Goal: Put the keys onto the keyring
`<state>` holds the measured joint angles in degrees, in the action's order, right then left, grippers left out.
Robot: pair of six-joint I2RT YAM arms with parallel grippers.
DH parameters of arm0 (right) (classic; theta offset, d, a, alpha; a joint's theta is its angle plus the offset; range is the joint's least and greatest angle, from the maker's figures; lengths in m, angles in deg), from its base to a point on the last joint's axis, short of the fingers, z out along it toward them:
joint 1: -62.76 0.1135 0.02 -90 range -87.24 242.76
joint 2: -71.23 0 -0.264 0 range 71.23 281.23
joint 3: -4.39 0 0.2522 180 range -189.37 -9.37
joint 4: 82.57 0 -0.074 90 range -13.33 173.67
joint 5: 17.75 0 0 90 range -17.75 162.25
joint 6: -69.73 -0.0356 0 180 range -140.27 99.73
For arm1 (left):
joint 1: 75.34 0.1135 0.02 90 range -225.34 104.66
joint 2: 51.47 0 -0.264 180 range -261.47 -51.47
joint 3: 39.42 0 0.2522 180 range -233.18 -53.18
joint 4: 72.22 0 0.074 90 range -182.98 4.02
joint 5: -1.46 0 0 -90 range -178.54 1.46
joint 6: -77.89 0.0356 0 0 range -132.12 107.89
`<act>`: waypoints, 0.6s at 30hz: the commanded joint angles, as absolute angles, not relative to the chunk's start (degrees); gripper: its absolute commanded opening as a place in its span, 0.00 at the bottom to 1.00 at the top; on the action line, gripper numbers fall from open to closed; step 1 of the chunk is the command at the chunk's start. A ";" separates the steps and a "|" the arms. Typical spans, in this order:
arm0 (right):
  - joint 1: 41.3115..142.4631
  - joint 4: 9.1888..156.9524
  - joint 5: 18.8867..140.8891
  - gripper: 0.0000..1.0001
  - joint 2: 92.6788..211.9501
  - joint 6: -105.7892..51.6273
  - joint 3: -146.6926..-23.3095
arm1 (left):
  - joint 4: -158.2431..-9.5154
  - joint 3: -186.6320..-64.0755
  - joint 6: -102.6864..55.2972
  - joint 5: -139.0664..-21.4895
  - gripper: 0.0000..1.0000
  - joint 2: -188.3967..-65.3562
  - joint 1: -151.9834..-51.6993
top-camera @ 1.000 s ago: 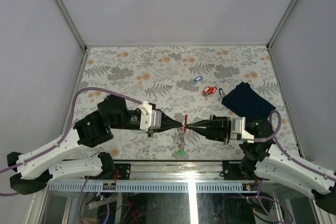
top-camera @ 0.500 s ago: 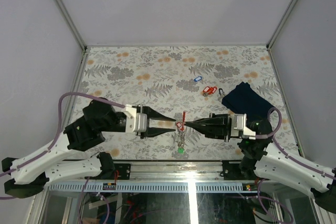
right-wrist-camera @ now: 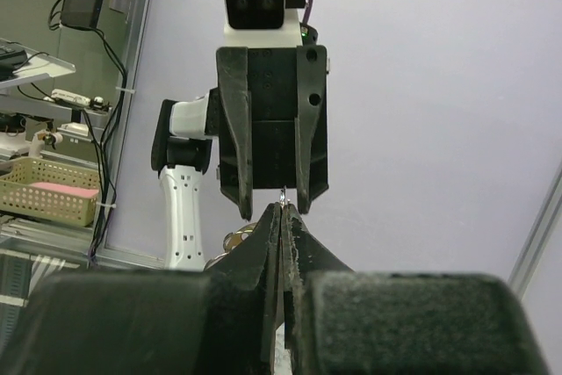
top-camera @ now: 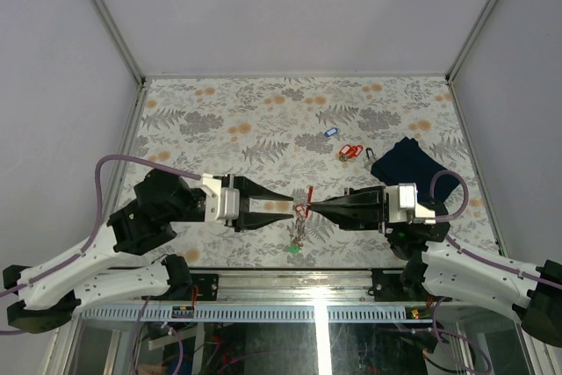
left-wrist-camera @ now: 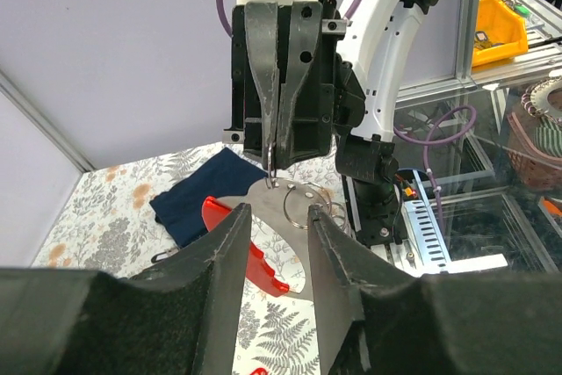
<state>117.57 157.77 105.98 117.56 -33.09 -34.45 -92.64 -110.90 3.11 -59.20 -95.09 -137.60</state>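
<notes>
Green tag (top-camera: 293, 249): one; is hanging lowest of the bunch and showing closest to the near edge in the overhead view.
Hanging bunch (top-camera: 301, 227): one short string of silvery pieces, dangling from the keyring with its long axis running straight down from the pinch; the pieces are too small to count.
Keyring (top-camera: 303, 212): one; is being held up off the table (top-camera: 219, 111), between the two sets of fingertips.
Right gripper (top-camera: 313, 209): is pinching the keyring's thin wire with its jaws pressed together on it, pointing toward the left arm.
Left gripper (top-camera: 291, 207): is waiting with jaws parted and nothing between them, tips just beside the ring, facing the right gripper tip to tip along the left-right line.
Red-tagged keys (top-camera: 308, 196): two; are riding at the ring, one showing just on the far side of the pinch, the other just on its near left side.
Pair of red tags (top-camera: 350, 152): two, as far as can be told; are lying together on the table, far and to the right of both grippers.
Small dark item (top-camera: 370, 154): one; is lying just beside the red tags, too small to name.
Navy cloth (top-camera: 413, 170): one; is lying folded near the right edge.
Blue-tagged key (top-camera: 330, 133): one; is lying farthest out, long axis slanting.
Reach, judged: the loose keys are sitting nearer the right arm, but only the left jaws are free.
</notes>
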 commanded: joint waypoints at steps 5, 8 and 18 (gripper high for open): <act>117.79 161.37 107.49 0.00 116.35 -33.35 -36.35 | -87.99 -111.00 2.21 -59.30 0.32 -96.69 -137.62; 117.79 161.01 107.90 0.00 116.32 -33.12 -36.35 | -87.91 -111.72 2.31 -58.61 0.32 -97.44 -137.59; 117.82 158.99 108.63 0.00 116.30 -32.20 -36.81 | -87.83 -112.68 2.30 -57.31 0.28 -98.58 -137.67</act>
<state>117.57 156.90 108.34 117.34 -33.33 -34.47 -91.59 -110.90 2.87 -58.52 -98.71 -137.60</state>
